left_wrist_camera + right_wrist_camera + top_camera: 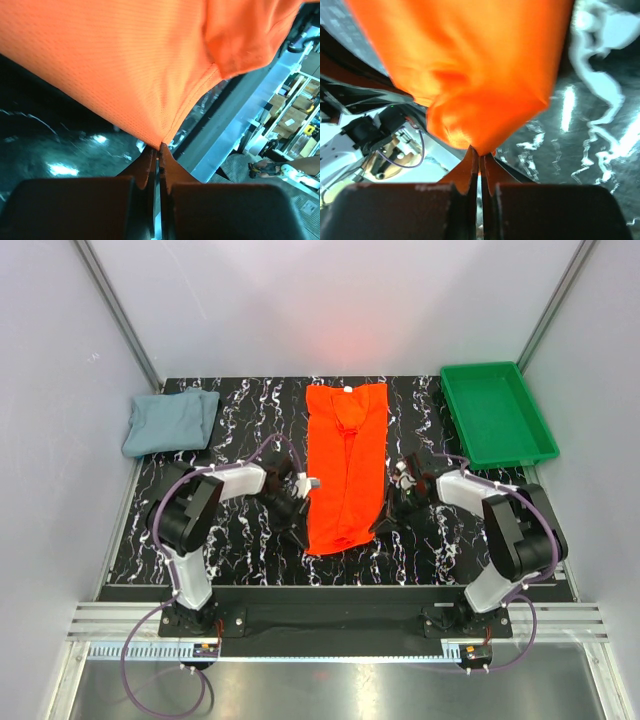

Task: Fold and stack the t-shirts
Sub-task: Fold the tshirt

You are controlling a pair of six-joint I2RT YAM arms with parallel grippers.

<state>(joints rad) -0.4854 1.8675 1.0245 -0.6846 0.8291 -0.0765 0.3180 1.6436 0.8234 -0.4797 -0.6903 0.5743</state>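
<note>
The orange-red t-shirt (345, 465) lies in the middle of the black marbled table (240, 540) as a narrow strip, its sides folded in. Its long axis runs from the near edge of the table to the far edge. The collar end, marked by a small white label, points away from the arms, and the hem end points toward them, leaning slightly to the left.

The 2 arms reach in from either side at the near end of the strip. The left gripper (302, 537) sits at the near left corner of the hem and the right gripper (377, 527) at the near right corner. In the left wrist view the 2 fingers (145, 167) are pressed together with only a thin slit between them, pinching a point of orange mesh fabric that fans out above them. In the right wrist view the fingers (492, 172) are likewise closed tight on a bunched fold of the same shirt (the cloth looks glossy and blurred there).

The grey-blue t-shirt (170, 422) rests as a rumpled, roughly folded bundle at the far left corner of the table, well apart from both arms. A green tray (497, 412) stands at the far right corner, its long side angled a little.
</note>
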